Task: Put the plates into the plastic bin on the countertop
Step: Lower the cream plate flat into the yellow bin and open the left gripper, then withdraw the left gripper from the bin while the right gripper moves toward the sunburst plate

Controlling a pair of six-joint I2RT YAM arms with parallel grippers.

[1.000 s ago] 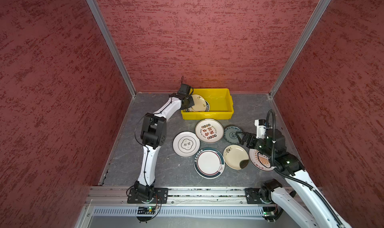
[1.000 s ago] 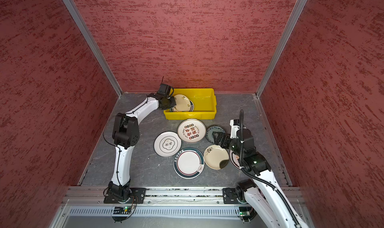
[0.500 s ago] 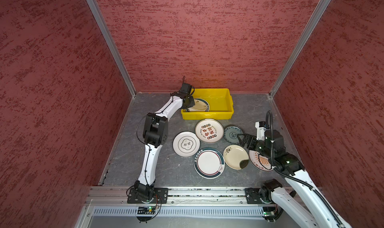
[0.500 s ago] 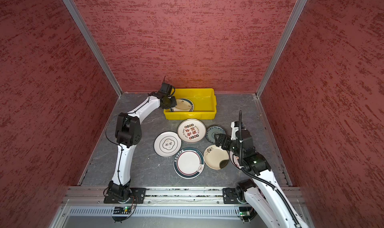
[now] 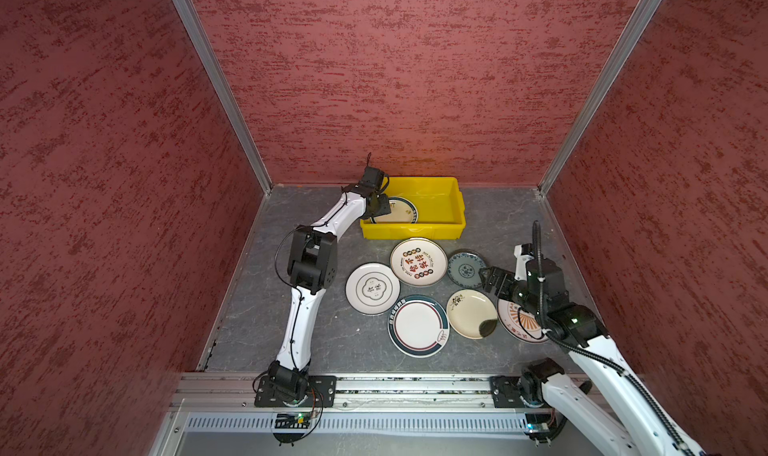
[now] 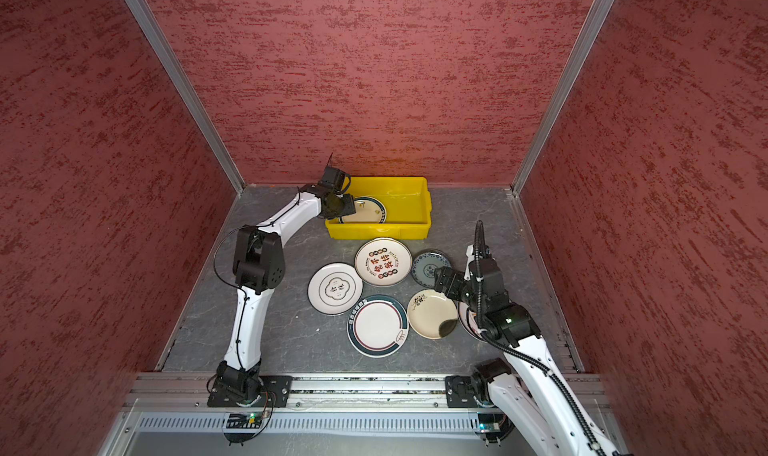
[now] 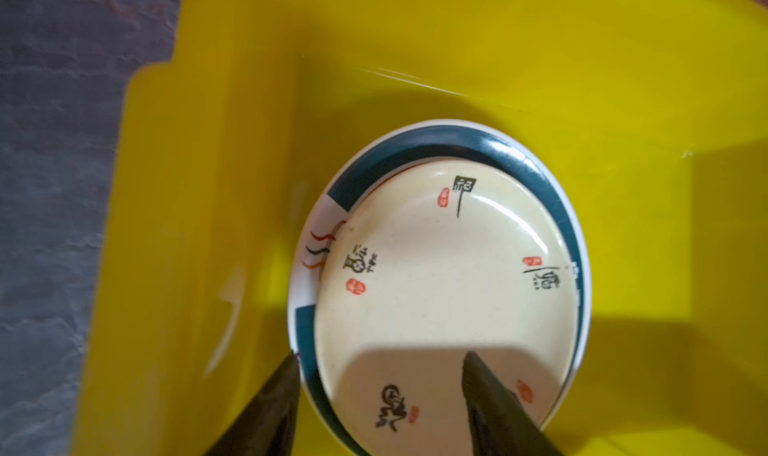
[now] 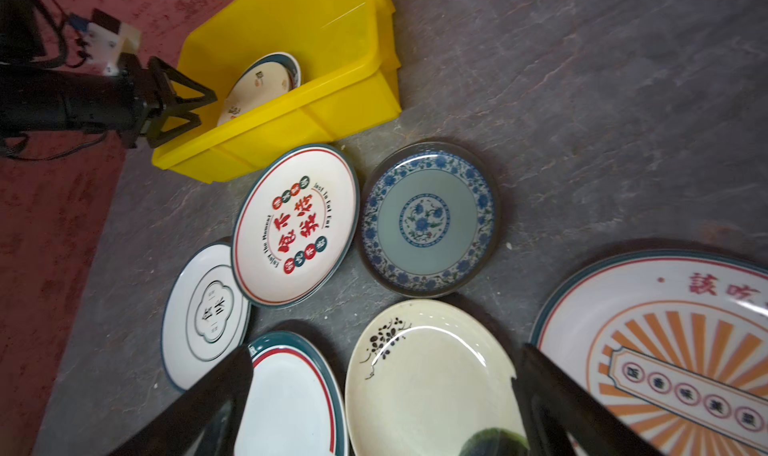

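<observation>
The yellow plastic bin (image 5: 440,181) (image 6: 411,180) stands at the back of the countertop (image 5: 291,308). Inside, a cream plate (image 7: 444,275) (image 5: 401,213) lies on a teal-rimmed plate (image 7: 436,142). My left gripper (image 7: 382,355) (image 5: 384,208) is open over the bin's left end, one finger beside the teal rim and one above the cream plate, gripping nothing. My right gripper (image 8: 386,352) (image 5: 488,279) hangs open above a cream flower plate (image 8: 428,375) (image 5: 471,313). Several more plates lie in front of the bin.
On the countertop lie a red-character plate (image 5: 418,261), a blue-grey plate (image 5: 466,268), a white clover-outline plate (image 5: 372,288), a teal-rimmed white plate (image 5: 417,326) and an orange sunburst plate (image 8: 665,341) partly under my right arm. Red walls close three sides.
My left gripper has opened and let go of the cream plate, which now rests on the teal-rimmed plate in the bin. The right arm has barely moved.
</observation>
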